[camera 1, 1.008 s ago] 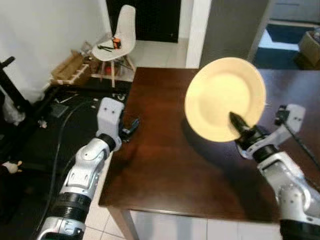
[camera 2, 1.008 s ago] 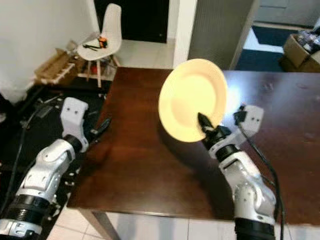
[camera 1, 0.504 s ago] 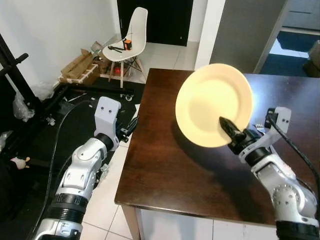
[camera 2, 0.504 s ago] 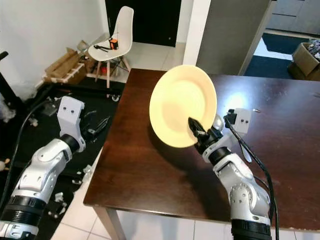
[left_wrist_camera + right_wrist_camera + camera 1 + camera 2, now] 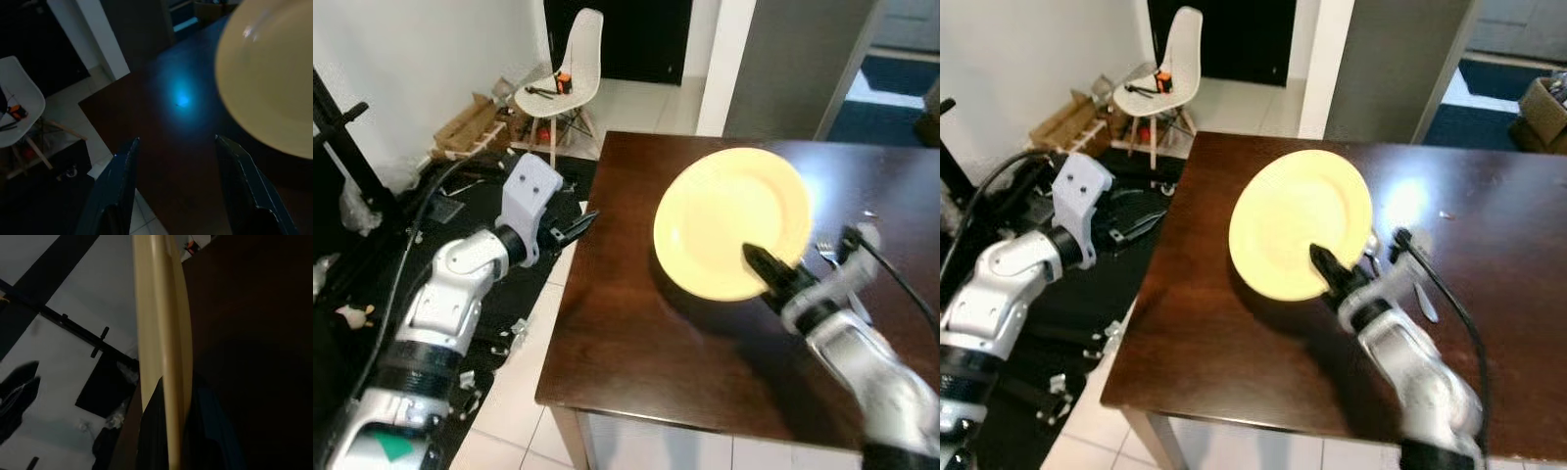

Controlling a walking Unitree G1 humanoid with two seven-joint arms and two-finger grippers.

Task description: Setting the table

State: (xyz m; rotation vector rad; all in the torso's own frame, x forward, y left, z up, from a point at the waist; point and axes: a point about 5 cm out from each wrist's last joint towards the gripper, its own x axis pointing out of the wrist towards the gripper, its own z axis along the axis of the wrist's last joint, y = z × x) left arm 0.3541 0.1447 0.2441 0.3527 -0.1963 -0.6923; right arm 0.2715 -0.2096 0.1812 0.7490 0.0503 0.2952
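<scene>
The right gripper (image 5: 766, 268) is pinching the near rim of a pale yellow plate (image 5: 732, 221), its black fingers closed on either side of the edge — the right wrist view is looking straight along that rim, with the plate (image 5: 164, 333) running up between the two dark fingers (image 5: 151, 431). The plate is tilting up and away from the gripper, its face turned toward the camera, and it is hanging above the dark wooden table (image 5: 636, 333) rather than lying on it; a shadow is falling on the tabletop just beneath it. A small piece of cutlery (image 5: 1424, 300) is lying on the table just beside the right wrist, on the side away from the left arm; it is a fork.

The left gripper (image 5: 570, 227) is hovering off the table's left edge, well apart from the plate, with nothing between its fingers. In the left wrist view its two fingers (image 5: 115, 196) are standing spread apart, pointing toward the table edge with the plate (image 5: 269, 73) beyond them.

Beyond the left gripper, past the table's far corner, a white chair (image 5: 570, 73) is standing on the tiled floor (image 5: 509, 411), with small tools (image 5: 548, 90) on its seat — cardboard boxes (image 5: 470, 127) are sitting beside it against the wall.
</scene>
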